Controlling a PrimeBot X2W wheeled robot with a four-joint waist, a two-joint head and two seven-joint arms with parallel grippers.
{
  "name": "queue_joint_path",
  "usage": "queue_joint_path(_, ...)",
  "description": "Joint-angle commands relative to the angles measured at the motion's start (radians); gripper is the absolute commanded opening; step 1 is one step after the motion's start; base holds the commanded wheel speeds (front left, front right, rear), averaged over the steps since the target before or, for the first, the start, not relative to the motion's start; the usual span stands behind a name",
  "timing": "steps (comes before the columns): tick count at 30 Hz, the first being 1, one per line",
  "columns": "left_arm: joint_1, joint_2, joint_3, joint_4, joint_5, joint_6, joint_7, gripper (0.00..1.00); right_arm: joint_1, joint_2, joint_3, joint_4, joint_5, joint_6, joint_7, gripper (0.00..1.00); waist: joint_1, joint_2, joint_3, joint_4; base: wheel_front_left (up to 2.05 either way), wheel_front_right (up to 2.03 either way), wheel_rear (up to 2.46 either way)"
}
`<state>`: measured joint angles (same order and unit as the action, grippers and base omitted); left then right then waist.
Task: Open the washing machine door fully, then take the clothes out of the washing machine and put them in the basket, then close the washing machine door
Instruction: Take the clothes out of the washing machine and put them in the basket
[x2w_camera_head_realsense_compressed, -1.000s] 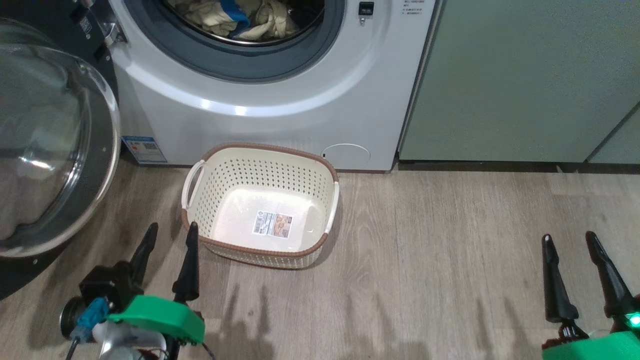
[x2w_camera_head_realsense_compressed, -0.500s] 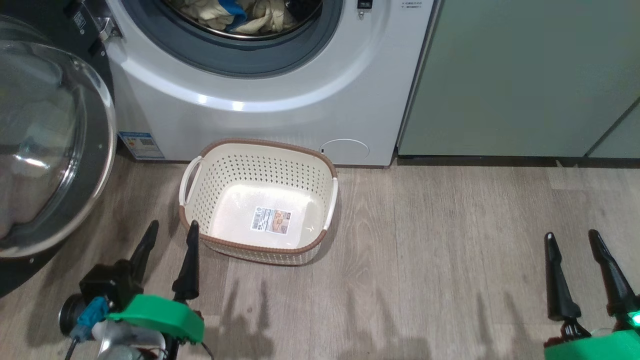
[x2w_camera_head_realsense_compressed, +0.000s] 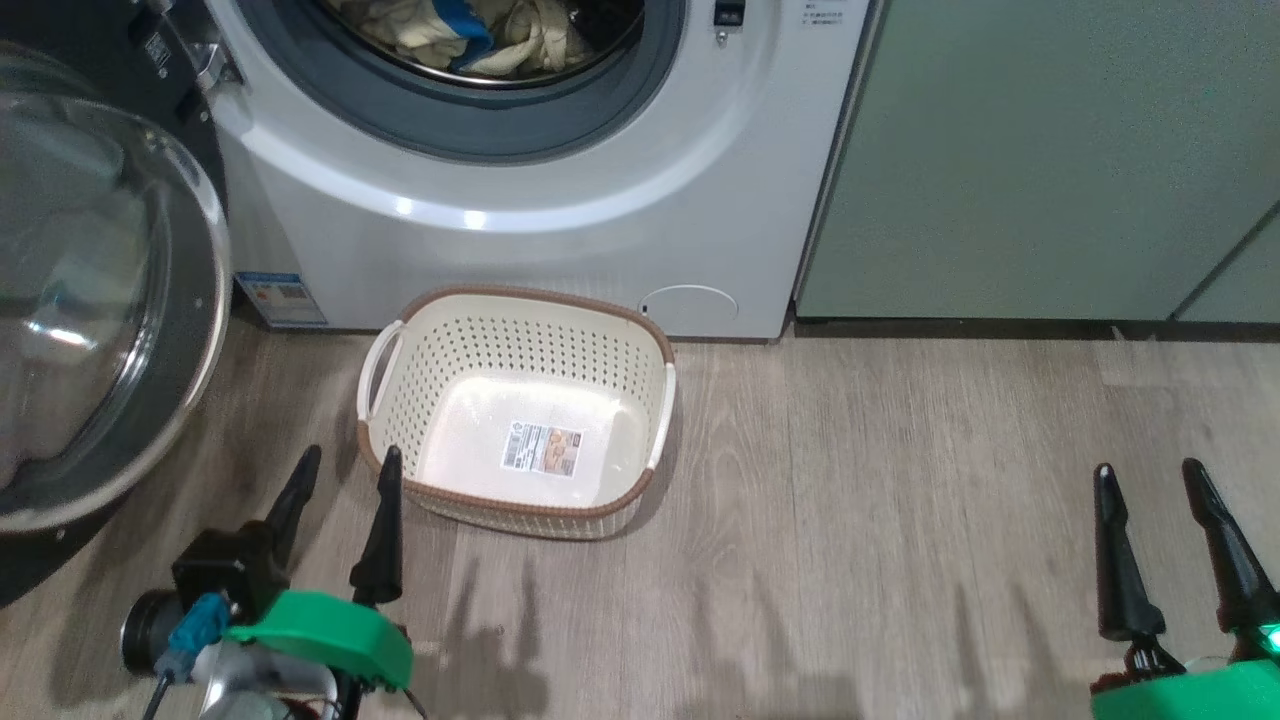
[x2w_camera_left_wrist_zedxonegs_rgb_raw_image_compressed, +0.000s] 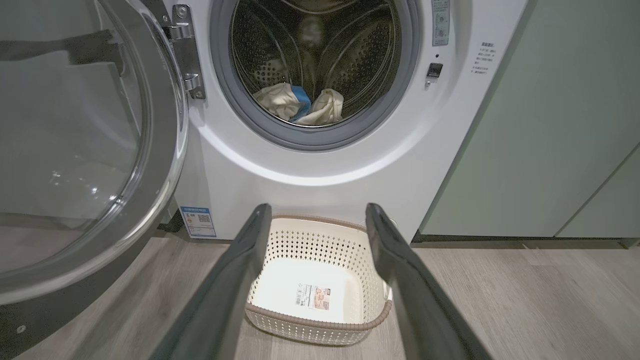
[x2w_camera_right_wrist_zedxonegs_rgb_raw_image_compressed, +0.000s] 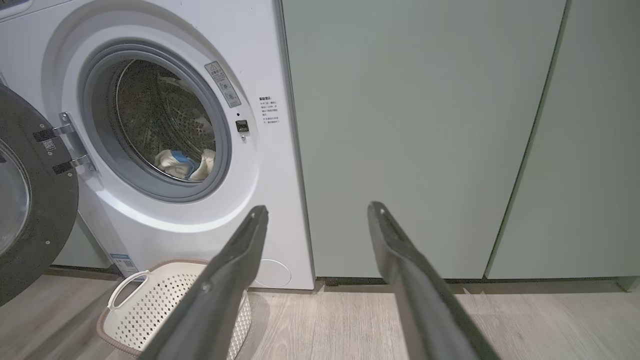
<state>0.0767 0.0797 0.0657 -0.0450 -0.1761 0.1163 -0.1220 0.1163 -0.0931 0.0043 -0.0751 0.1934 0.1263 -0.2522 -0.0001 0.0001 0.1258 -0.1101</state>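
Observation:
The white washing machine (x2w_camera_head_realsense_compressed: 560, 240) stands ahead with its door (x2w_camera_head_realsense_compressed: 90, 300) swung wide to the left, glass bowl facing me. Pale yellow clothes (x2w_camera_left_wrist_zedxonegs_rgb_raw_image_compressed: 300, 102) with a blue patch lie at the bottom of the drum, also seen at the head view's top edge (x2w_camera_head_realsense_compressed: 480, 35). The cream basket (x2w_camera_head_realsense_compressed: 520, 330) sits on the floor in front of the machine and holds nothing but its label sticker. My left gripper (x2w_camera_head_realsense_compressed: 345, 470) is open just left of the basket's near corner. My right gripper (x2w_camera_head_realsense_compressed: 1150, 480) is open far to the right, above bare floor.
Pale green cabinets (x2w_camera_head_realsense_compressed: 1050, 150) stand right of the machine. Wood-look floor (x2w_camera_head_realsense_compressed: 850, 520) stretches between the basket and my right gripper. The open door takes up the space at the left.
The head camera has shifted slightly, so the whole scene slid a little in the picture. Both grippers keep their places, open; nothing was taken or moved.

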Motion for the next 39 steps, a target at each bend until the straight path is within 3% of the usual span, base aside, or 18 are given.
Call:
queue_joint_path(1, -0.051, 0.018, 0.033, -0.027, 0.004, 0.005, -0.002, 1.0, -0.039, -0.011, 0.016, -0.034, 0.0, 0.004, -0.01, 1.0, 0.0001, -0.0001, 0.0, -0.001, 1.64, -1.64, 0.0)
queue_joint_path(18, -0.055, 0.031, 0.011, -0.019, -0.006, -0.008, -0.03, 1.0, -0.035, -0.012, 0.018, -0.035, -0.002, 0.004, -0.01, 1.0, 0.0001, -0.0001, -0.004, 0.003, 1.62, -1.61, -0.01)
queue_joint_path(39, -0.058, 0.046, 0.002, -0.022, -0.016, 0.002, -0.043, 1.0, -0.041, -0.013, 0.021, -0.03, -0.001, 0.004, -0.01, 1.0, 0.0001, -0.0001, 0.007, 0.004, 0.1, -0.1, 0.0)
